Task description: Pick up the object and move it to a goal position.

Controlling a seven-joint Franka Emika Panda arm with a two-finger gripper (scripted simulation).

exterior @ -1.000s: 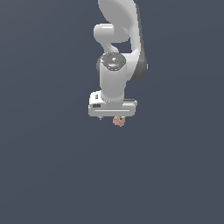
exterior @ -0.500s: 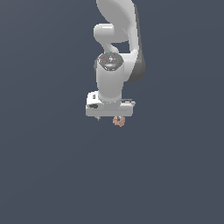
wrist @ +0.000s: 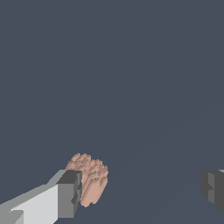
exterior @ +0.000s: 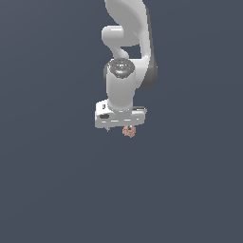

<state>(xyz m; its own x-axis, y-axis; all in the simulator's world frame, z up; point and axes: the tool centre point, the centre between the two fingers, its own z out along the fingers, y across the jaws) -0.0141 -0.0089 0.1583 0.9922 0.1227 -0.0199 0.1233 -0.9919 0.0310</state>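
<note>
The object (wrist: 89, 178) is a small, lumpy, pinkish-brown blob. In the wrist view it lies right against the inner face of one grey fingertip (wrist: 70, 194). The other fingertip (wrist: 213, 188) stands far from it, with a wide gap between. My gripper (wrist: 142, 191) is open and holds nothing. In the exterior view the object (exterior: 128, 132) peeks out just below the white hand, under the end toward the exterior view's right. My gripper (exterior: 118, 127) points down, and most of its fingers are hidden behind the hand.
The white arm (exterior: 126, 57) rises from the hand to the top of the exterior view. A flat, dark blue-grey surface (exterior: 57, 190) fills the rest of both views.
The hand has shifted only slightly, a little toward the exterior view's front. The object stays in the same spot under the hand.
</note>
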